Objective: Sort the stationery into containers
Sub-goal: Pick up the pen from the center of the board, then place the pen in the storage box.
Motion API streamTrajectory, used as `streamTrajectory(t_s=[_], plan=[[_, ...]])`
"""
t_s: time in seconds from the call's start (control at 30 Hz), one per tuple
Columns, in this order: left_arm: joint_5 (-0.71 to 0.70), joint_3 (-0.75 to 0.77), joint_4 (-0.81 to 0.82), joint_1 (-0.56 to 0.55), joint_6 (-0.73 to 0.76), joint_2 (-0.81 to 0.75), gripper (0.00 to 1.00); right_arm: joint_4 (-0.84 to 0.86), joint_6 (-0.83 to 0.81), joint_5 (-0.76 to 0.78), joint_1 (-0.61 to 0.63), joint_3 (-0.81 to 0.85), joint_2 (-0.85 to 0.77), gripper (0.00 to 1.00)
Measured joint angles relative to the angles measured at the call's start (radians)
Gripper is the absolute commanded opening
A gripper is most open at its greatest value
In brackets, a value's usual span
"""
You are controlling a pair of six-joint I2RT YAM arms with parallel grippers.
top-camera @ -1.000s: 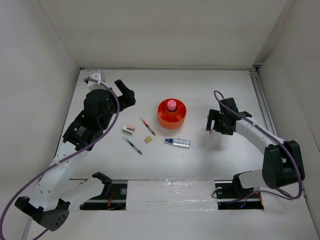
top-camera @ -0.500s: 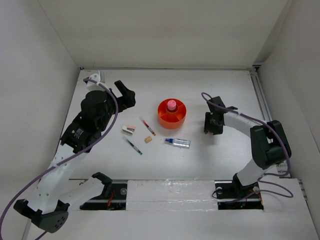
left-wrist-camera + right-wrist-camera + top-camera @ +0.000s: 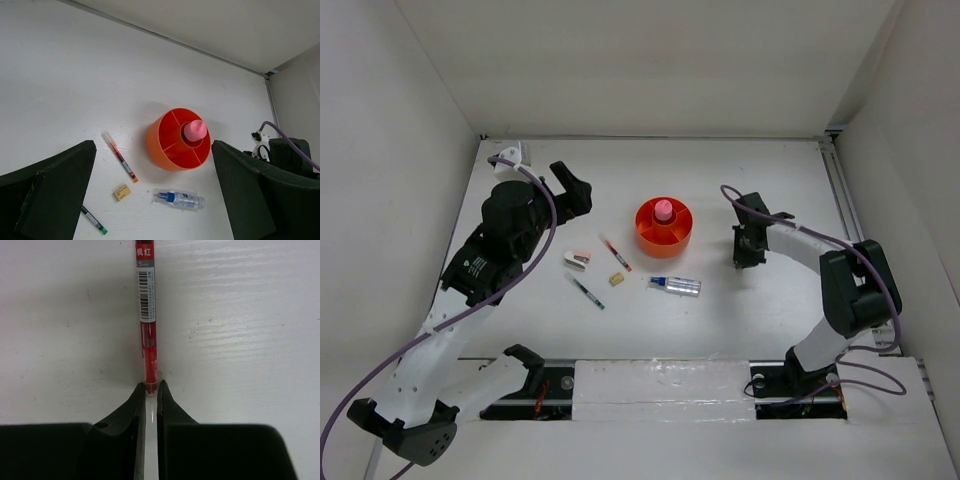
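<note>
The right jaws pinch the end of a red pen [image 3: 146, 335] lying flat on the counter [image 3: 240, 315], well right of the orange organizer [image 3: 664, 247] with the pink tube [image 3: 663, 209] in its centre well, while the left jaws gape wide, empty.

Bare table [image 3: 720, 190] separates right end effector [image 3: 150, 390] from organizer [image 3: 648, 240]; pink tube [image 3: 663, 210] blocks its well.
</note>
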Motion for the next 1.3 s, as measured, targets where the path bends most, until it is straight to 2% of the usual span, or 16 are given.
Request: streamTrajectory(t_s=[0.17, 0.3, 0.47, 0.7, 0.83, 1.0, 1.23, 1.3], plan=[[0.035, 0.0, 0.005, 0.0, 0.001, 0.006, 1.0, 0.004, 0.0, -0.002, 0.011, -0.012, -0.026, 0.0], [0.121, -0.006, 0.042, 0.0, 0.002, 0.029, 1.0, 0.005, -0.003, -0.019, 0.054, -0.046, -0.172, 0.0], [0.311, -0.043, 0.138, 0.0, 0.008, 0.055, 1.0, 0.032, -0.019, -0.122, 0.107, -0.057, -0.417, 0.0], [0.601, -0.122, 0.332, 0.0, -0.026, 0.093, 1.0, 0.142, -0.029, -0.248, 0.274, -0.065, -0.615, 0.0], [0.717, -0.184, 0.444, 0.0, -0.064, 0.097, 1.0, 0.188, -0.022, -0.283, 0.337, -0.061, -0.63, 0.0], [0.785, -0.222, 0.537, 0.0, -0.089, 0.111, 1.0, 0.209, -0.013, -0.317, 0.406, -0.036, -0.6, 0.0], [0.815, -0.238, 0.579, 0.0, -0.104, 0.12, 0.91, 0.265, 0.005, -0.327, 0.513, 0.018, -0.563, 0.0], [0.819, -0.238, 0.58, 0.0, -0.106, 0.122, 0.84, 0.276, 0.008, -0.327, 0.537, 0.035, -0.556, 0.0]])
